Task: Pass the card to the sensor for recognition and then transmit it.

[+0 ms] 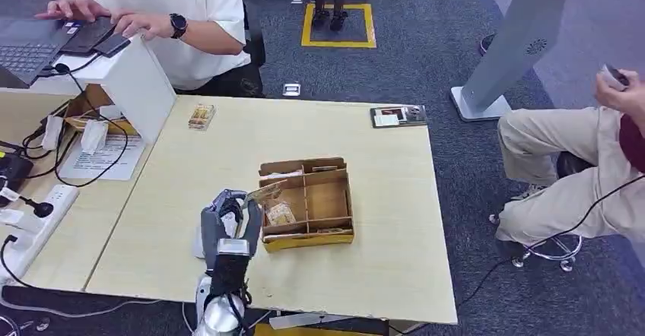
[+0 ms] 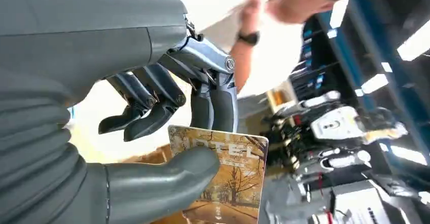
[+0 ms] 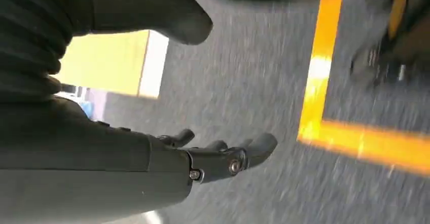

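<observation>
My left hand (image 1: 227, 226) is raised over the table just left of the cardboard tray (image 1: 308, 241). It pinches a card (image 2: 228, 181) printed with an autumn tree scene between thumb and fingers; the same card (image 1: 268, 192) shows in the head view at the hand's fingertips, above the tray's left compartments. More cards lie in the tray, one (image 1: 280, 213) in the left middle slot. Dark picture cards lie at the table's far right edge. My right hand (image 3: 218, 158) hangs over grey floor, fingers apart, holding nothing.
A person in white works at a laptop (image 1: 27, 47) behind a white box (image 1: 137, 77) at the back left. Another card (image 1: 201, 115) lies near that box. Cables and a power strip (image 1: 34, 226) crowd the left table. A seated person (image 1: 578, 161) is at the right.
</observation>
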Tool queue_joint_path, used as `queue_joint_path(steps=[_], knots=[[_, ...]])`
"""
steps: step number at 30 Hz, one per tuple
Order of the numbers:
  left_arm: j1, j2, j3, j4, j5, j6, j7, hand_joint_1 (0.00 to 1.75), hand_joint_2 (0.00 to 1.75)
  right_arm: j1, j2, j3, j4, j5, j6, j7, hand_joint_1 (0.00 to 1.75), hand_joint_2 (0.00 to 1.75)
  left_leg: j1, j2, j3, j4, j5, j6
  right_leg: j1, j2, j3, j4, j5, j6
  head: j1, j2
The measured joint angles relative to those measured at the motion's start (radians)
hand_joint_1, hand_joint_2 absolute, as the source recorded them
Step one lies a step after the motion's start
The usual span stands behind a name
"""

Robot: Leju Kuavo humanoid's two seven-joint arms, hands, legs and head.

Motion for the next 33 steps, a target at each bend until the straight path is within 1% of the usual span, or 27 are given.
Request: queue_joint_path(steps=[2,3,8,10,11,12,13,14,15,16,17,18,20,23,27,33], knots=[[-0.010,-0.002,0.000,0.000,0.112,-0.051,0.002,1.75,1.75,0.007,-0.019,0.005,-0.003,0.008,0.078,-0.024,0.00,1.75,0.000,0.000,0.000,0.000,0.000,0.000,0.000,0.000,0.000,0.000,0.000,0.000,0.000,0.000],[-0.015,-0.002,0.000,0.000,0.139,-0.062,0.003,1.75,1.75,0.009,-0.024,0.005,-0.006,0.008,0.102,-0.029,0.00,1.75,0.000,0.000,0.000,0.000,0.000,0.000,0.000,0.000,0.000,0.000,0.000,0.000,0.000,0.000],[-0.039,-0.007,0.000,0.005,0.171,-0.074,0.003,1.75,1.75,0.016,-0.044,0.012,-0.013,0.012,0.121,-0.035,0.00,1.75,0.000,0.000,0.000,0.000,0.000,0.000,0.000,0.000,0.000,0.000,0.000,0.000,0.000,0.000],[-0.051,-0.009,0.000,0.010,0.232,-0.095,0.013,1.75,1.75,0.018,-0.053,0.018,-0.015,0.024,0.166,-0.049,0.00,1.75,0.000,0.000,0.000,0.000,0.000,0.000,0.000,0.000,0.000,0.000,0.000,0.000,0.000,0.000],[-0.063,-0.010,0.000,0.018,0.284,-0.100,0.022,1.75,1.75,0.019,-0.068,0.022,-0.014,0.020,0.170,-0.060,0.00,1.75,0.000,0.000,-0.001,0.000,0.000,0.000,0.000,0.000,0.000,0.000,0.000,0.000,0.000,0.000],[-0.074,-0.012,0.005,0.025,0.338,-0.075,0.021,1.75,1.75,0.019,-0.076,0.021,-0.005,-0.004,0.128,-0.086,0.00,1.75,0.000,0.000,-0.001,0.000,0.000,0.000,0.000,-0.001,0.000,0.000,0.000,0.000,0.001,0.000],[-0.082,-0.015,0.013,0.028,0.383,-0.041,0.020,1.75,1.75,0.019,-0.076,0.013,0.016,-0.035,0.056,-0.117,0.00,1.75,0.000,0.000,-0.001,0.000,0.000,0.000,0.000,0.000,0.000,0.000,0.000,0.000,0.001,0.000],[-0.088,-0.016,0.027,0.029,0.425,-0.019,0.030,1.75,1.75,0.015,-0.075,0.003,0.032,-0.053,-0.058,-0.126,0.00,1.75,-0.001,0.001,-0.001,0.000,0.000,0.000,-0.001,0.001,0.000,0.000,0.001,0.000,0.000,0.000],[-0.094,-0.015,0.048,0.029,0.474,-0.025,0.054,1.75,1.75,0.007,-0.074,-0.002,0.040,-0.050,-0.213,-0.116,0.00,1.75,-0.001,0.001,0.000,0.000,0.000,0.000,-0.001,0.002,0.000,0.000,0.001,0.000,-0.001,0.000],[-0.099,-0.013,0.066,0.029,0.503,-0.038,0.081,1.75,1.75,-0.001,-0.074,-0.002,0.047,-0.041,-0.421,-0.103,0.00,1.75,-0.001,0.001,-0.001,0.000,0.000,0.001,-0.001,0.001,0.000,0.000,0.001,0.000,0.000,0.000],[-0.105,-0.011,0.083,0.029,0.524,-0.049,0.102,1.75,1.75,-0.007,-0.073,-0.003,0.051,-0.033,-0.604,-0.097,0.00,1.75,-0.001,0.001,-0.001,0.000,0.001,0.001,0.000,0.000,0.000,0.000,0.001,0.000,0.001,0.000],[-0.115,-0.008,0.095,0.029,0.536,-0.054,0.114,1.75,1.75,-0.014,-0.072,-0.004,0.055,-0.028,-0.709,-0.096,0.00,1.75,-0.001,0.000,-0.001,0.000,0.001,0.001,-0.001,0.000,0.000,0.000,0.001,0.000,0.000,0.000],[-0.142,-0.002,0.118,0.035,0.548,-0.060,0.124,1.75,1.75,-0.026,-0.078,-0.004,0.069,-0.022,-0.701,-0.098,0.00,1.75,0.000,0.000,-0.001,0.000,0.001,0.001,0.000,0.000,0.000,0.000,0.001,0.000,0.004,0.000],[-0.188,0.004,0.138,0.065,0.555,-0.062,0.128,1.75,1.75,-0.030,-0.078,-0.015,0.077,-0.027,-0.683,-0.111,0.00,1.75,-0.001,-0.001,-0.001,0.000,0.001,0.001,0.000,-0.001,0.000,0.000,0.001,0.001,0.004,0.000],[-0.214,0.008,0.151,0.088,0.556,-0.063,0.127,1.75,1.75,-0.029,-0.074,-0.029,0.080,-0.031,-0.677,-0.120,0.00,1.75,-0.001,0.000,-0.001,0.000,0.001,0.001,0.000,0.000,0.000,0.000,0.001,0.001,0.001,0.000],[-0.264,0.008,0.155,0.150,0.554,-0.047,0.123,1.75,1.75,-0.017,-0.108,-0.077,0.091,-0.052,-0.677,-0.145,0.00,1.75,-0.001,-0.001,-0.002,0.000,0.001,0.001,-0.001,-0.001,0.000,0.000,0.001,0.001,0.002,0.000]])
